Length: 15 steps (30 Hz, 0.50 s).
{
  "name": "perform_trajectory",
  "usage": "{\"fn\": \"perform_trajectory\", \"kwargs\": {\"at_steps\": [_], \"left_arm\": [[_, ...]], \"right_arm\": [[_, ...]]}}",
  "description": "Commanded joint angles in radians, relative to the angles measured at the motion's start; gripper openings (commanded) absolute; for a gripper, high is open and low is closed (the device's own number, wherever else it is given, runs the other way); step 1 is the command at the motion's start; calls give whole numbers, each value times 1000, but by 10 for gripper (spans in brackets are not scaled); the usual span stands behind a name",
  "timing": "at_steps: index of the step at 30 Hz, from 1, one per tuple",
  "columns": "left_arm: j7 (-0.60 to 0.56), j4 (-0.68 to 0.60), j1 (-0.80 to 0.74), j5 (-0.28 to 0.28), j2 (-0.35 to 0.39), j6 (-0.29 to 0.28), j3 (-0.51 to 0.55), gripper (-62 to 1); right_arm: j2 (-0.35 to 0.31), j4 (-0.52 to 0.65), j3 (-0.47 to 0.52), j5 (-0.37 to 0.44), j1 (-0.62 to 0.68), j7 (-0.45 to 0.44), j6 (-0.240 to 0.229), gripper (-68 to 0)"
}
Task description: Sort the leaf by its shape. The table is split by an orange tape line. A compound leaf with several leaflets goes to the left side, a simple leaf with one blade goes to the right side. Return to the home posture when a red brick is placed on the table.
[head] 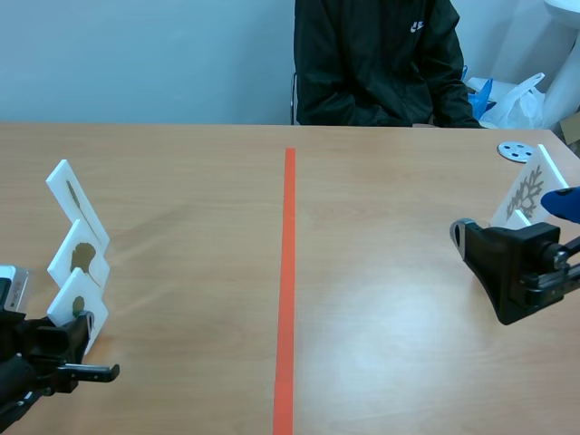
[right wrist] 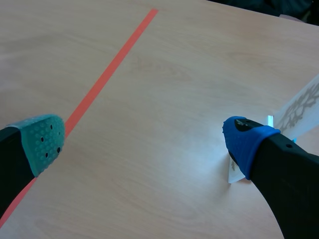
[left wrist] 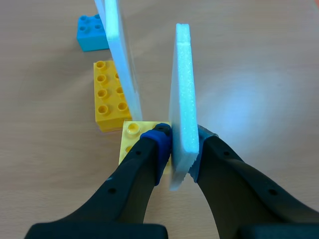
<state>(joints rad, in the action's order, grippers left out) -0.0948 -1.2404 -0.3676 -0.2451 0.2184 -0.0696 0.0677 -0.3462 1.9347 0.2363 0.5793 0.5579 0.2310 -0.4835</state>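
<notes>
Between the left jaws, pinched upright, stands a white foam card (left wrist: 182,99).

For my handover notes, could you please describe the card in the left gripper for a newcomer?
Left of the orange tape line, three white cards stand in a row. It is the foam card nearest the robot, the only one pinched in the left gripper.

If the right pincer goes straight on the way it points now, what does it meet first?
Probably nothing: ahead of the open right pincer lies only the bare light wooden table, crossed by the orange tape line. The white leaf card stands aside.
</notes>
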Motion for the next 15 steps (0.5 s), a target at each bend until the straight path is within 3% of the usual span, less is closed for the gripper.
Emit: {"fn": "perform_trajectory", "kwargs": {"at_steps": [1, 5, 9, 15], "left_arm": [[-22, -6, 0, -10, -5, 5, 2, -539], [-40, 38, 5, -63, -5, 6, 2, -539], [-51, 58, 5, -63, -5, 8, 2, -532], [-53, 61, 5, -63, -5, 8, 2, -465]], "right_arm": [[-8, -1, 13, 8, -9, -11, 4, 4], [-8, -1, 13, 8, -9, -11, 4, 4], [-8, -1, 13, 8, -9, -11, 4, 4], [-8, -1, 13, 8, -10, -12, 4, 4]]}}
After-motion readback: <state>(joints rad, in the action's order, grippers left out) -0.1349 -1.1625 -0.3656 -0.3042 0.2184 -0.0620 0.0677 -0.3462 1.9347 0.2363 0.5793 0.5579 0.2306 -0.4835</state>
